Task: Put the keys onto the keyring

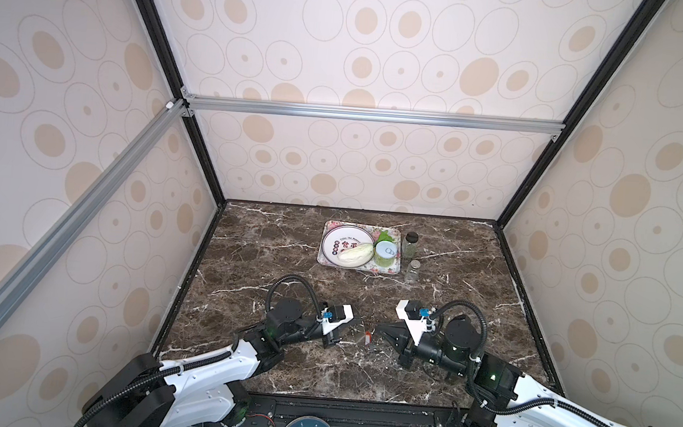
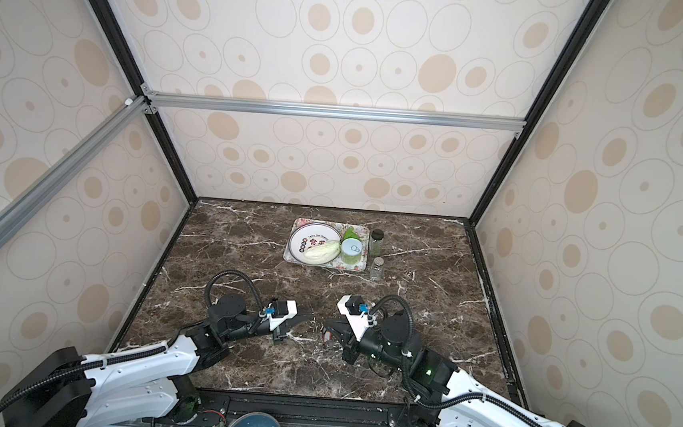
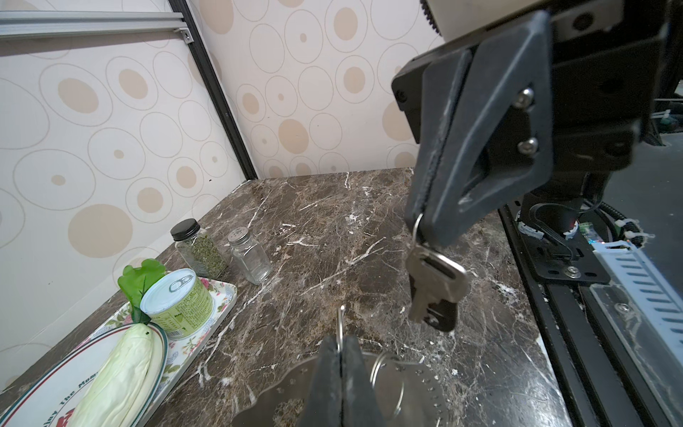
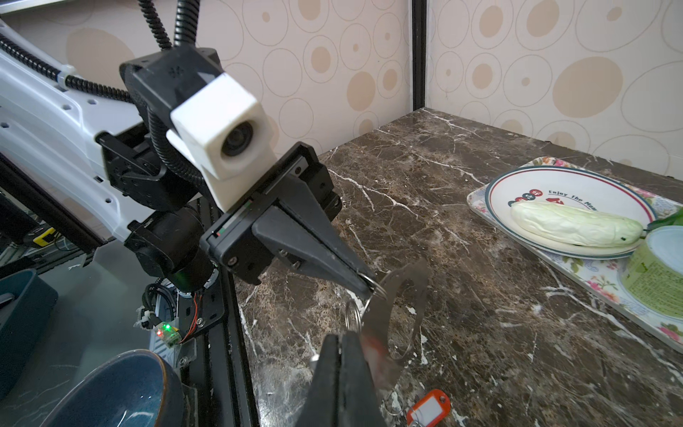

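1. Your left gripper (image 4: 366, 287) pinches a wire ring (image 4: 380, 290) on the grey keyring (image 4: 406, 284)
2. Your right gripper (image 3: 421, 226) pinches the split ring (image 3: 416, 231) of the dangling black-tagged key (image 3: 436, 288)
3. The red-orange tagged key (image 4: 428, 406) lies on the marble tabletop (image 4: 480, 295)

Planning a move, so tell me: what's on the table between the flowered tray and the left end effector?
Nothing; both top views show bare marble table between tray and left end effector.
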